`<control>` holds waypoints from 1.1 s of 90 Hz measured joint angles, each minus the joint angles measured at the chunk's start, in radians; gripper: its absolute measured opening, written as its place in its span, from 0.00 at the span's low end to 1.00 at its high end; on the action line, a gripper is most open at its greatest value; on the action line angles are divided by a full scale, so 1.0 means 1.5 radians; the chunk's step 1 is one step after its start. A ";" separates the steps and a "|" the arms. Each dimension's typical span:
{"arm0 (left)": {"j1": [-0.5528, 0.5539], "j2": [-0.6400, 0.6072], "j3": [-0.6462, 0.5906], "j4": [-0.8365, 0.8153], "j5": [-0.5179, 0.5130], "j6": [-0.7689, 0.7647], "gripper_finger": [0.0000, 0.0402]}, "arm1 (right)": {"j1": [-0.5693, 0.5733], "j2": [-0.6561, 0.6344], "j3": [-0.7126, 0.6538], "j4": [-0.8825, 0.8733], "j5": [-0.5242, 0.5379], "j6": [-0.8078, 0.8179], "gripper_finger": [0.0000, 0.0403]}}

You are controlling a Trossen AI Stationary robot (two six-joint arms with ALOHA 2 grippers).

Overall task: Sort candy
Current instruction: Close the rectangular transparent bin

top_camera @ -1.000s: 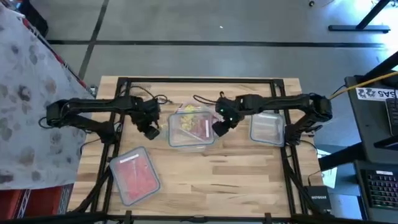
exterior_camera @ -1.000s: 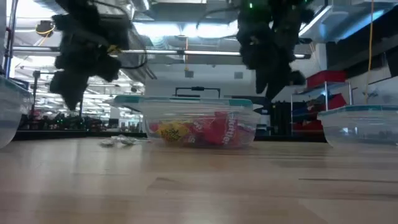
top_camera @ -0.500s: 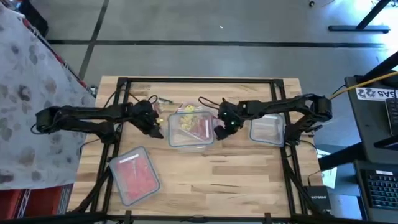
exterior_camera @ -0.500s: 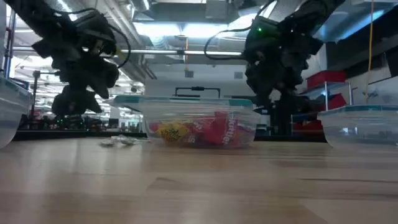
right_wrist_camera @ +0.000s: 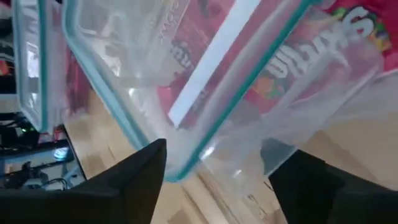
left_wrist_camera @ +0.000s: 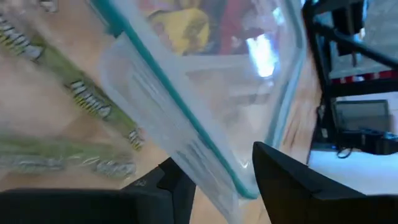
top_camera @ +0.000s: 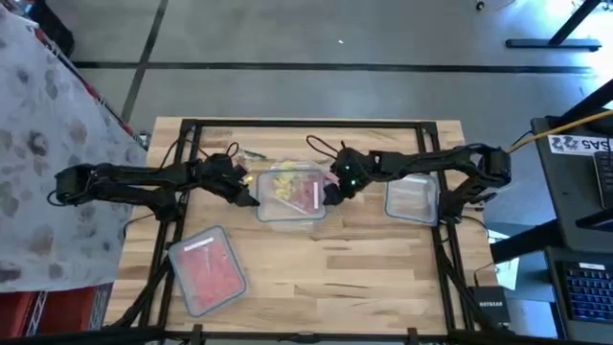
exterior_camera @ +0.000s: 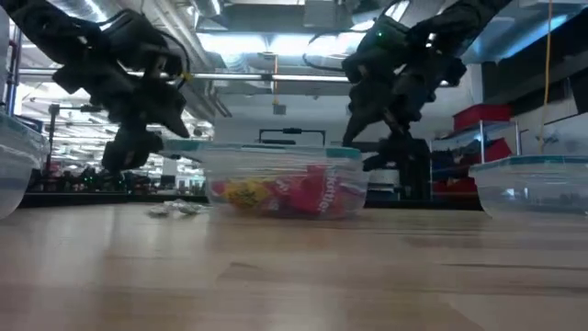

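A clear lidded container (top_camera: 291, 195) with a teal-edged rim holds red, pink and yellow candy (exterior_camera: 285, 195) at the table's middle. My left gripper (top_camera: 245, 194) is at its left side, open around the rim. My right gripper (top_camera: 331, 191) is at its right side, open, with the container's corner (right_wrist_camera: 186, 155) between its spread fingers; I cannot tell whether they touch it. A few loose silvery candy pieces (exterior_camera: 177, 209) lie on the wood left of the container. My left gripper has the container's left rim (left_wrist_camera: 233, 183) between its two fingers, near a corner. The fingers come steeply down from the table's left and lie across the rim. The container's bottom stays on or just above the table; which, I cannot tell.
A second container (top_camera: 207, 270) filled with red candy sits at the near left. An empty clear container (top_camera: 412, 198) stands right of the middle one, close in front of my right arm. Bare wood lies along the near edge.
Both grippers have come down from above the table to the middle container's rim, the left one from the left and the right one from the right. The container has slid a little toward the table's left edge.
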 joint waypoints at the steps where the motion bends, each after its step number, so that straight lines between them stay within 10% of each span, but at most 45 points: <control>1: 0.000 0.000 0.000 0.001 0.000 -0.004 0.34 | 0.000 0.000 0.000 0.000 -0.002 0.001 0.57; 43: 0.000 -0.001 0.062 -0.002 -0.023 -0.022 0.02 | 0.019 -0.009 0.000 -0.023 -0.079 0.069 0.04; 77: 0.135 0.014 0.185 -0.170 -0.028 0.104 0.02 | 0.051 -0.062 0.003 0.010 -0.001 0.181 0.02; 99: 0.211 0.203 0.238 -0.164 0.036 0.211 0.02 | 0.053 -0.060 0.002 0.013 0.023 0.220 0.04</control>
